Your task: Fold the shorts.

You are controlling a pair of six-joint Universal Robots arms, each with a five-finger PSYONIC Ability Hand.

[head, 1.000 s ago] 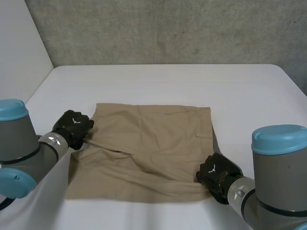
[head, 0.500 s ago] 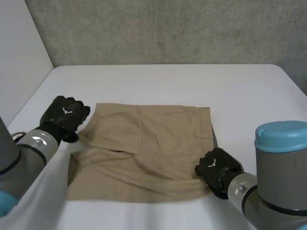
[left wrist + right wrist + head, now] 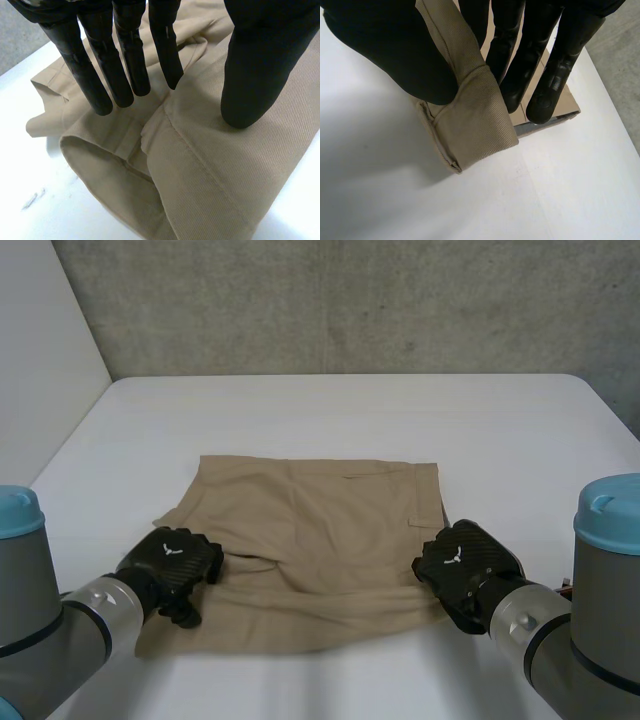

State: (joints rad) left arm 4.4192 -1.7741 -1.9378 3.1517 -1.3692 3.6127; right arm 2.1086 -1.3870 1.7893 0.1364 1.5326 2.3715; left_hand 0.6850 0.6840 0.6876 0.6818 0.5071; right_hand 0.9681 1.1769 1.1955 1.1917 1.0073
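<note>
Fingers (image 3: pixel 512 65) and thumb of the right hand (image 3: pixel 465 565) are pinched on the near right hem of the shorts (image 3: pixel 320 530), spread on the table (image 3: pixel 350 410). Left hand (image 3: pixel 172 562) is held straight-fingered over the near left hem, nothing gripped. Grasp step judged half done; left pinch needed before folding.
</note>
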